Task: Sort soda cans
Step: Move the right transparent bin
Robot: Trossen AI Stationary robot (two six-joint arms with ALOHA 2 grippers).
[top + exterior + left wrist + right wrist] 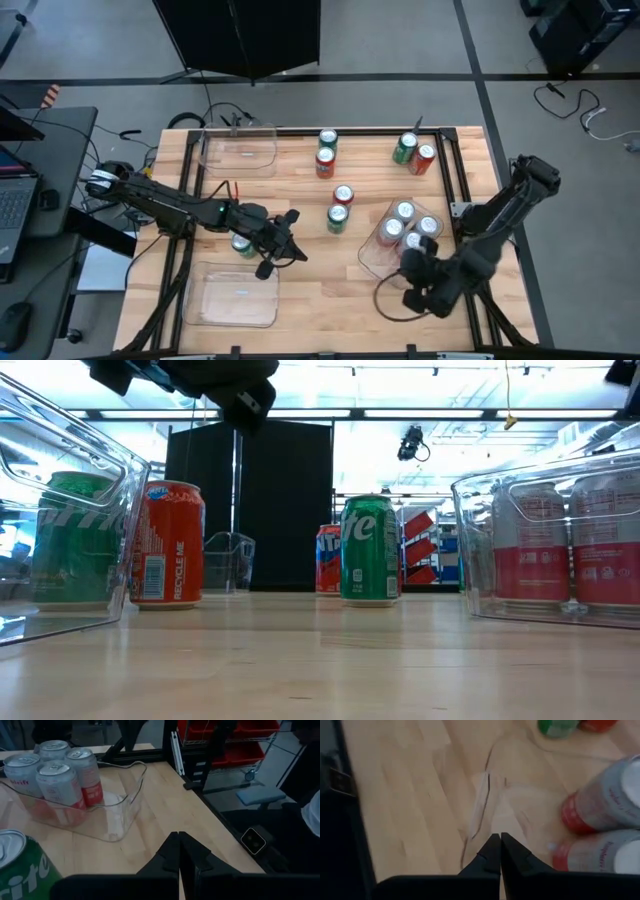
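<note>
Several silver-white cans (404, 212) stand in a clear tray (372, 255) at the table's right; the left wrist view shows these cans (59, 779) too. Two green and two red cans stand at the far edge, among them a green can (328, 139) and a red can (423, 158). A red can (343, 196) and a green can (337, 218) stand mid-table. Another green can (242, 244) stands beneath my left arm. My left gripper (297, 250) (179, 851) is shut, left of the middle green can (20, 870). My right gripper (410, 262) (499, 851) is shut, above the tray's near end.
An empty clear tray (238, 150) sits at the far left, and another clear tray (232, 298) at the near left. A black frame (450, 180) runs along the table's right side. Bare wood lies between the near-left tray and the right tray.
</note>
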